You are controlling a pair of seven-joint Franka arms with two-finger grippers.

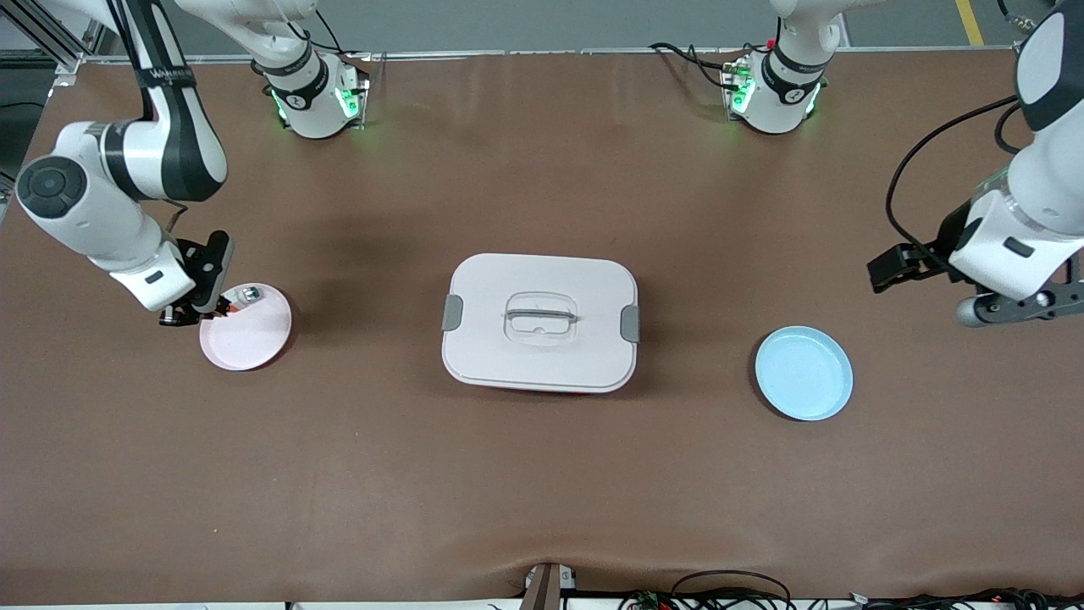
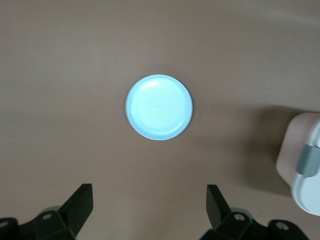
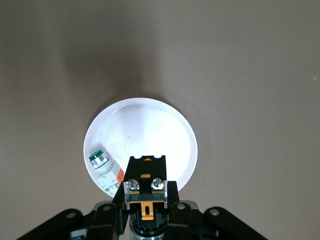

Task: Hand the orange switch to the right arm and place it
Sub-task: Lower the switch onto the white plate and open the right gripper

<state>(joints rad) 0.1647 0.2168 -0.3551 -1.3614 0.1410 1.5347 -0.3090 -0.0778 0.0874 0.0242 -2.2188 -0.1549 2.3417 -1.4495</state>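
The blue plate (image 1: 804, 373) sits empty at the open-fingered left gripper's (image 2: 150, 205) twelve o'clock while the right gripper (image 3: 146, 197), pinching the orange switch (image 3: 145, 186) over the pink plate (image 1: 254, 339), should next lower and release.

Right gripper (image 3: 145, 207) at 6 o'clock of frame, fingers clamped on orange switch (image 3: 145, 186): black block w/ two silver screws on a pale band, orange tab below. Switch held over the edge of a white plate (image 3: 150, 127), above the plate's 6 o'clock rim. Plate round, shallow, sitting on brown table (image 3: 250, 75). In plate at approx 8 o'clock, against the rim: small clear-and-green piece (image 3: 104, 169) w/ green cap and red-orange bit, just beside the switch; contact w/ it can't be told. Soft shadow on table at plate's 12 o'clock.
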